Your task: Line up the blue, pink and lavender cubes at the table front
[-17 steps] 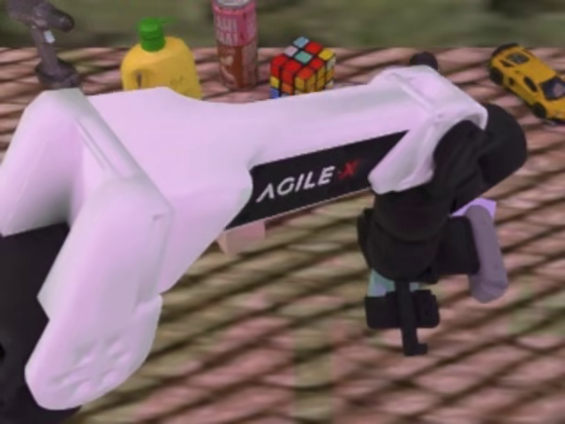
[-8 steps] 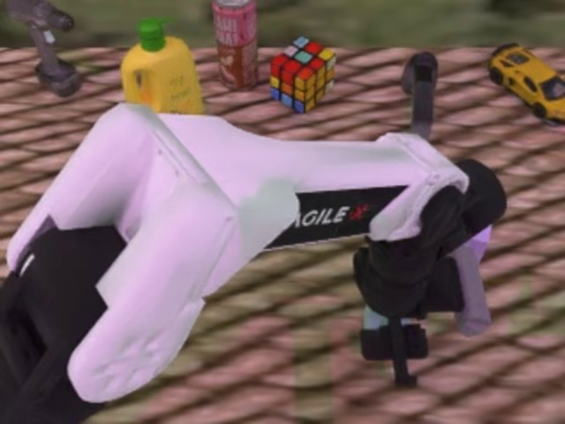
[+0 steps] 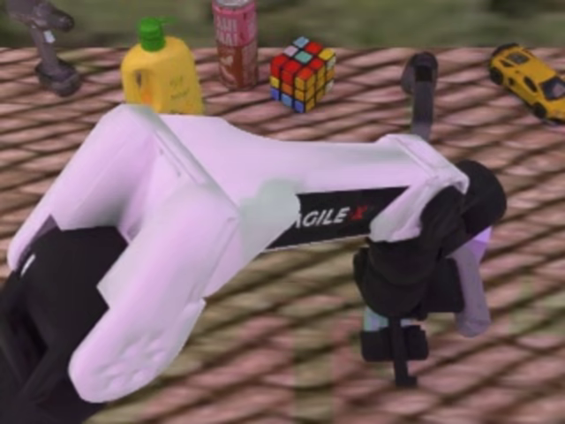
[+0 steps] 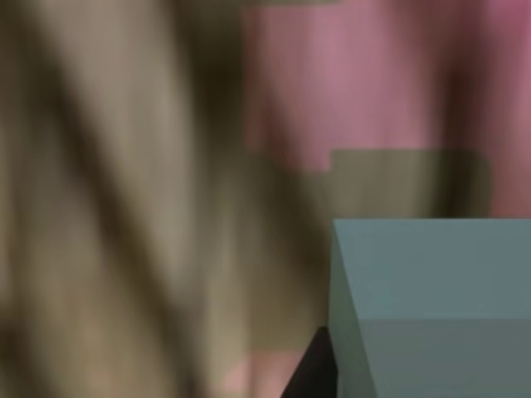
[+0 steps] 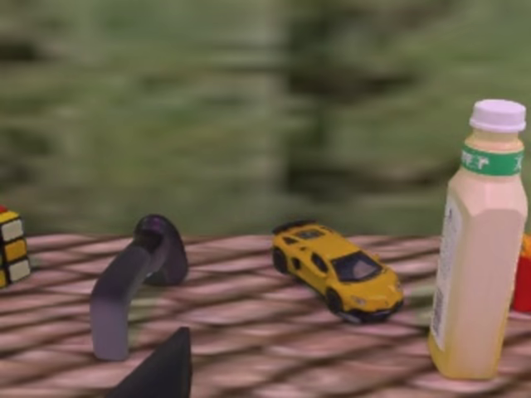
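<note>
My left arm reaches across the table (image 3: 265, 353) to the right of its middle. Its gripper (image 3: 393, 343) points down, shut on the small blue cube (image 3: 375, 320), of which only a sliver shows beside the black fingers. In the left wrist view the blue cube (image 4: 431, 307) sits close to the camera, one dark finger (image 4: 311, 373) against its side and the blurred table just beyond. A corner of the lavender cube (image 3: 481, 238) shows behind the wrist. The pink cube is hidden under the arm. My right gripper is outside the top view.
Along the back stand a yellow bottle (image 3: 163, 75), a red can (image 3: 235, 40), a puzzle cube (image 3: 302, 64), a dark curved handle (image 3: 419, 84) and a yellow toy car (image 3: 530, 79). A dark tool (image 3: 48, 49) lies back left. A cream bottle (image 5: 481, 249) shows in the right wrist view.
The left arm has swung round and carried the blue cube a little toward the table front. The pink cube, seen under the arm a second ago, is now covered.
</note>
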Controlling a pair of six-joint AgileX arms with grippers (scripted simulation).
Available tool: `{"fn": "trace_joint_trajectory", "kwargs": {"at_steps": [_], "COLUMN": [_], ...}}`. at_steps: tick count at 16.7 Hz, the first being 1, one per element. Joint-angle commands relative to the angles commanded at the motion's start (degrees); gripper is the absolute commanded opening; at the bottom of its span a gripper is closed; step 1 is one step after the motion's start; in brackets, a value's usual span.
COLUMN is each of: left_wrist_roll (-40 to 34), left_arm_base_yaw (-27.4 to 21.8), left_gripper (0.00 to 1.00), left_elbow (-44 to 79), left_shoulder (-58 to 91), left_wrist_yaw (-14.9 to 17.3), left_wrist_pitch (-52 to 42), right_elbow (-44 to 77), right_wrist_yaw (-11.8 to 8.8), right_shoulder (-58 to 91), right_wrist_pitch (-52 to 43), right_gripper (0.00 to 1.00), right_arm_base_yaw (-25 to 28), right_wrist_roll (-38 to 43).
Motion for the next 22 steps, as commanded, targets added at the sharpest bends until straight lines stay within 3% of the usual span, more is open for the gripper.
{"fn": "trace_joint_trajectory", "kwargs": {"at_steps": [7,17,22], "left_wrist_roll": [0.00,0.02,-0.10], "left_arm_base_yaw": [0.00,0.11,0.86], "left_gripper": [0.98,1.00,1.00], "left_elbow": [0.00,0.20,6.34], "left_shoulder": [0.00,-0.05,-2.40], "left_wrist_yaw": [0.00,0.00,0.01], "left_wrist_pitch": [0.00,-0.20,-9.37], "right_elbow": [0.00,0.00,0.00], "right_wrist_yaw": [0.00,0.00,0.00], "right_shoulder": [0.00,0.00,0.00], "right_wrist_pitch": [0.00,0.00,0.00], "right_gripper": [1.00,1.00,1.00], "right_arm_base_yaw": [0.00,0.00,0.00], "right_wrist_roll": [0.00,0.00,0.00]}}
